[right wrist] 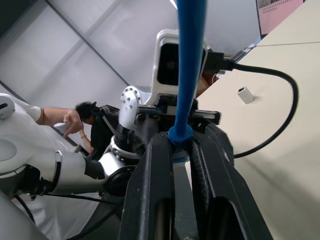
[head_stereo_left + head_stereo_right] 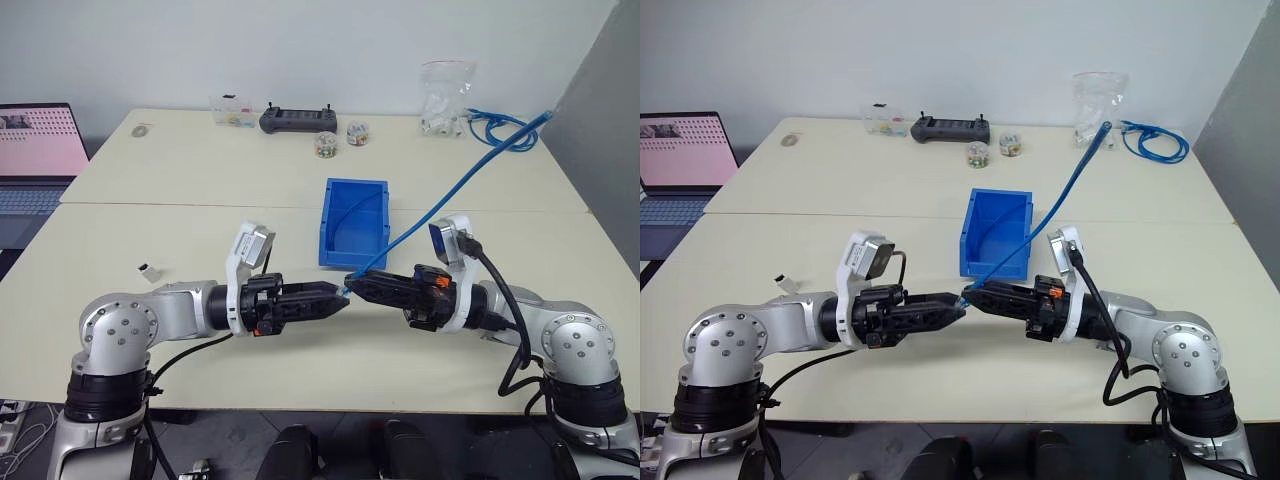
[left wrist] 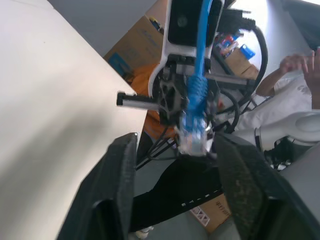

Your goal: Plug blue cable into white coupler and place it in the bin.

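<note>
I've got the right gripper [image 2: 352, 284] pinching the blue cable [image 2: 455, 190] just behind its plug. The left gripper [image 2: 340, 297] sits tip-to-tip w/ it, fingers spread around the plug; the white coupler isn't on it. The bin [image 2: 327, 232] is just beyond both. Risk: if the coupler goes on only half seated, it pops off en route, though the cable's trailing end sticks up clear of the table.

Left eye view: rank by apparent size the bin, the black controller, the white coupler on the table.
1. The bin, by far the largest.
2. The black controller at the far edge; it sits farther from the camera, so it may look smaller than it is.
3. The white coupler, tiny, though nearer than both.
</note>
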Action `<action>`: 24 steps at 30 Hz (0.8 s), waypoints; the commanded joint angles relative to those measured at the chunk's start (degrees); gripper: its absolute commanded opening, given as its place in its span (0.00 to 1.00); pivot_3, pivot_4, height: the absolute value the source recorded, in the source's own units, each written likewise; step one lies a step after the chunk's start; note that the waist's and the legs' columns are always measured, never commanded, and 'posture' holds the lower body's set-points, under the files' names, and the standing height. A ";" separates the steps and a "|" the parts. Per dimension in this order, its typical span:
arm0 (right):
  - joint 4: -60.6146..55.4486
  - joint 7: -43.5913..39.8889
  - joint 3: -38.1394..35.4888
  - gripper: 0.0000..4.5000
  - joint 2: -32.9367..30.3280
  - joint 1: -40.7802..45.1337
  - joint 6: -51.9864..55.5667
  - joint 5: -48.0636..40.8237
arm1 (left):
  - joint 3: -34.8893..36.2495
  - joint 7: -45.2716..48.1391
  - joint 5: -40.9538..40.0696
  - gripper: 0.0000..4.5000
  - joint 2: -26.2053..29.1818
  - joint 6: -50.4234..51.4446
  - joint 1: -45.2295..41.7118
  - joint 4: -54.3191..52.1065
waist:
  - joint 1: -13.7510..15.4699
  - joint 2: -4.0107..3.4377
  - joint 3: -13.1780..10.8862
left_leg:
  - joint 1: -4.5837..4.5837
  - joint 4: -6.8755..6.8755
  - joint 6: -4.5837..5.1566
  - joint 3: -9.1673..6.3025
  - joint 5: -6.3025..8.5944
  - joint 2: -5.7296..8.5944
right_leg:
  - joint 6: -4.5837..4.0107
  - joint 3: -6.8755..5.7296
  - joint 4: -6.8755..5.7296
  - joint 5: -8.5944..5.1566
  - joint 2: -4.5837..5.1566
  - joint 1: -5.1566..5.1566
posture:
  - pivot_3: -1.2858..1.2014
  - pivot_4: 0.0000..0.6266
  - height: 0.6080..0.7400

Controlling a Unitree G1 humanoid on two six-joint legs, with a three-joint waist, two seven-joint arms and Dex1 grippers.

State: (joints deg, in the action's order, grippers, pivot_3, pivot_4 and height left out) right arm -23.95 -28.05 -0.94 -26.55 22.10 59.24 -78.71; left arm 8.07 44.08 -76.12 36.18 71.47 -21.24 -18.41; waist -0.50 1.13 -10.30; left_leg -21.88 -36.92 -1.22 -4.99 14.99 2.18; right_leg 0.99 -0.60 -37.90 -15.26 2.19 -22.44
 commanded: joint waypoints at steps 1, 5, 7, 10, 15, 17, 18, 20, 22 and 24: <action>-0.16 -1.79 -0.08 0.04 0.31 1.04 -3.10 4.09 | 0.55 4.13 3.59 0.69 2.92 -4.55 1.83 -5.15 | 0.03 -0.01 -0.01 | 0.00 0.00 0.00 0.00 0.00 0.00 | 0.00 0.00 -0.01 0.00 0.00 0.00 | 0.52 0.24 1.00; 1.42 -2.45 0.19 0.04 1.27 1.54 -5.10 7.98 | 1.38 5.99 6.66 0.69 5.10 -8.54 4.69 -8.89 | 0.01 -0.03 -0.02 | 0.00 0.02 0.00 0.01 0.00 -0.02 | -0.02 0.01 0.00 -0.01 0.00 -0.03 | 0.52 0.24 1.00; 1.83 -2.79 0.04 0.04 1.66 1.72 -5.69 9.04 | 1.30 6.36 9.79 0.69 6.20 -11.37 7.33 -11.40 | 0.04 -0.03 -0.03 | -0.03 0.02 0.00 0.02 0.00 -0.02 | -0.03 0.02 0.00 -0.01 0.00 -0.06 | 0.52 0.24 1.00; 2.30 -3.33 -0.01 0.04 2.05 1.97 -6.34 10.55 | 0.80 2.76 16.63 0.69 5.86 -16.30 12.74 -13.85 | -0.02 -0.08 -0.06 | -0.03 0.07 0.00 0.06 0.00 -0.03 | -0.07 0.07 0.02 0.00 0.00 -0.10 | 0.52 0.24 1.00; 1.88 -4.42 0.47 0.04 2.11 1.11 -6.88 12.66 | 0.75 -7.59 33.91 0.78 4.40 -26.81 26.09 -16.67 | 0.01 -0.09 -0.07 | -0.13 0.10 0.00 0.12 0.01 -0.05 | -0.18 0.11 0.03 0.05 0.01 -0.22 | 0.52 0.24 1.00; 1.75 -4.85 0.87 0.04 2.31 0.52 -7.03 13.48 | 1.46 -15.58 43.53 0.89 1.47 -33.27 30.92 -16.05 | 0.06 -0.11 -0.08 | -0.11 0.16 0.01 0.19 0.01 -0.06 | -0.20 0.19 0.07 0.06 0.02 -0.25 | 0.52 0.24 1.00; 1.79 -5.05 1.16 0.04 2.47 0.32 -7.15 13.92 | 2.46 -20.75 47.77 0.92 -1.04 -35.75 32.66 -14.99 | 0.20 -0.11 -0.08 | -0.13 0.16 0.01 0.19 0.01 -0.06 | -0.21 0.18 0.08 0.07 0.03 -0.25 | 0.52 0.24 1.00; 2.18 -5.44 1.68 0.04 2.95 0.37 -7.34 14.71 | 5.80 -31.52 54.10 1.00 -7.20 -38.66 34.68 -12.27 | 0.52 -0.10 -0.09 | -0.16 0.16 0.01 0.16 0.01 -0.06 | -0.19 0.15 0.11 0.06 0.05 -0.25 | 0.52 0.24 1.00; 2.67 -5.74 1.98 0.04 3.58 0.78 -7.46 15.38 | 8.44 -38.55 57.71 1.00 -12.41 -39.98 35.18 -9.80 | 0.58 -0.08 -0.10 | -0.19 0.13 0.02 0.09 0.02 -0.08 | -0.09 0.06 0.11 0.05 0.04 -0.25 | 0.52 0.24 1.00; 2.99 -5.98 2.20 0.04 3.98 1.24 -7.46 15.76 | 9.29 -41.96 59.64 1.00 -15.50 -40.70 34.59 -8.31 | 0.70 -0.07 -0.10 | -0.21 0.09 0.02 0.04 0.01 -0.08 | -0.03 0.00 0.08 0.06 0.03 -0.25 | 0.52 0.24 1.00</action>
State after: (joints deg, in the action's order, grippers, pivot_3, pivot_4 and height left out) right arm -20.37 -32.80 1.46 -23.07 22.26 52.95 -63.10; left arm 15.93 6.46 -19.15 22.26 32.81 13.93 -26.86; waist 0.20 1.06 -10.40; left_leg -22.09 -36.84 -1.20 -4.95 15.00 2.11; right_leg 0.98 -0.60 -37.81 -15.19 2.23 -22.67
